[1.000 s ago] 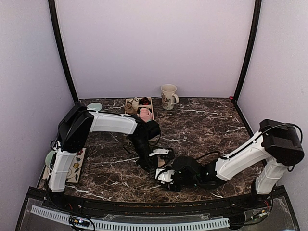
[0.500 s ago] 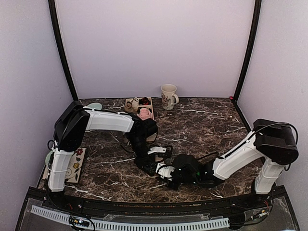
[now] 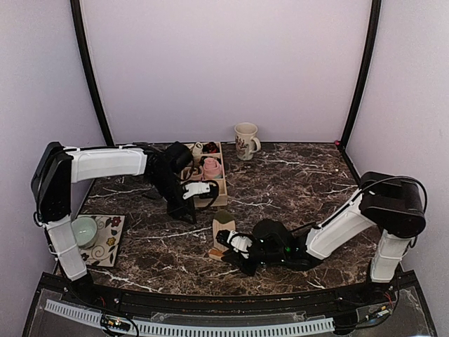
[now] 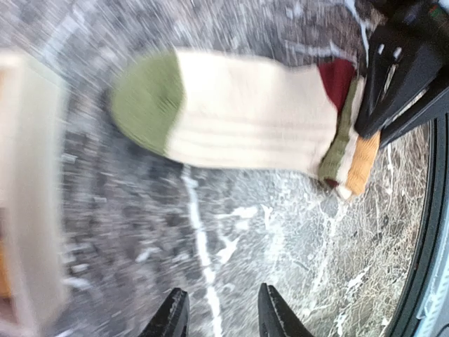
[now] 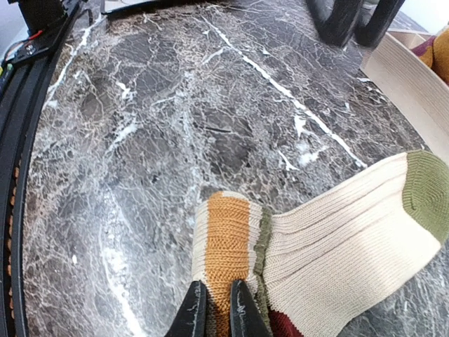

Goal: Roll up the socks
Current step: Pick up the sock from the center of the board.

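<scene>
The soft, light, floppy sock (image 5: pixel 337 232) lies flat on the tabletop (image 5: pixel 140 140) ahead of the right tool (image 5: pixel 215 309), which pinches its orange cuff (image 5: pixel 228 246) nearly closed, likely a sound hold for rolling; the left tool (image 4: pixel 223 316) hangs half-open, empty.

Bench (image 3: pixel 302 179): sock (image 3: pixel 223 228) lying flat at front centre, toe toward the back, right gripper (image 3: pixel 229 246) at its near end. Box (image 3: pixel 222 191) behind the sock, apart from it, bundles (image 3: pixel 211 168) inside; left gripper (image 3: pixel 201 189) at the box's front left. Mug (image 3: pixel 245 140) at the back edge, behind and right of the box. Mat (image 3: pixel 112 242) at front left, bowl (image 3: pixel 85 230) on it.
</scene>
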You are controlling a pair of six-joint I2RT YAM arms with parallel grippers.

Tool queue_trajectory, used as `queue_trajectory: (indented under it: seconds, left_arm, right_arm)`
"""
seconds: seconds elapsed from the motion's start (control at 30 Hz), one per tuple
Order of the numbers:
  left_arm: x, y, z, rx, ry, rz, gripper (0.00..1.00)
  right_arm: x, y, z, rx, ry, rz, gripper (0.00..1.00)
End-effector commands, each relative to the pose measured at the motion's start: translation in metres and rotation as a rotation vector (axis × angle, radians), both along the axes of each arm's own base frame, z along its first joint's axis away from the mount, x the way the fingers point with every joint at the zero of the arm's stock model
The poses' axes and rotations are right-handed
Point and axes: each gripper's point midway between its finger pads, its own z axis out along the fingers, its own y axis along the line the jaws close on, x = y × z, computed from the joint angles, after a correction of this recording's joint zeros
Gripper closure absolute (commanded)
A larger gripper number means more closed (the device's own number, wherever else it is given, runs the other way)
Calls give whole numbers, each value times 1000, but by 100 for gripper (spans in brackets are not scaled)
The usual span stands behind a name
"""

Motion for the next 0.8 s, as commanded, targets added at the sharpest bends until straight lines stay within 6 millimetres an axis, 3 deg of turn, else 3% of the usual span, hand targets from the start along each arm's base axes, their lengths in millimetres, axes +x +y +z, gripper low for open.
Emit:
queue_trajectory:
  seconds: [0.0, 0.17, 0.2, 0.23, 0.27, 0.3, 0.43, 0.5, 0.6, 0.7, 0.77]
  left_arm:
    - [13, 3, 47, -39, -182, 12, 63]
    - [9, 13, 85, -119, -370, -38, 60]
    - [20, 19, 92, -116, -448, 5, 51]
    - [31, 32, 93, -112, -505, 75, 23]
    - [39, 42, 97, -110, -537, 122, 5]
    - [39, 49, 97, -106, -532, 110, 2]
    - [22, 60, 83, -31, -514, -27, 1]
    - [-3, 47, 83, -69, -610, -163, 1]
    - [-46, 30, 64, -115, -682, -350, 1]
    - [-84, 11, 36, -126, -620, -474, 11]
    - [-95, -2, 19, -110, -581, -512, 22]
  right_arm:
    - [-46, -81, -105, -393, 315, -8, 96]
    - [-47, -89, -113, -390, 433, -58, 98]
    - [-47, -90, -114, -387, 455, -67, 98]
    - [-48, -92, -114, -385, 473, -73, 98]
    - [-48, -93, -115, -383, 487, -83, 98]
    - [-49, -93, -115, -380, 501, -88, 99]
    - [-52, -88, -111, -359, 564, -103, 99]
    - [-54, -86, -113, -372, 602, -104, 99]
    - [-55, -84, -117, -380, 674, -129, 99]
    - [-51, -81, -119, -361, 736, -166, 99]
    - [-51, -79, -118, -340, 772, -179, 99]
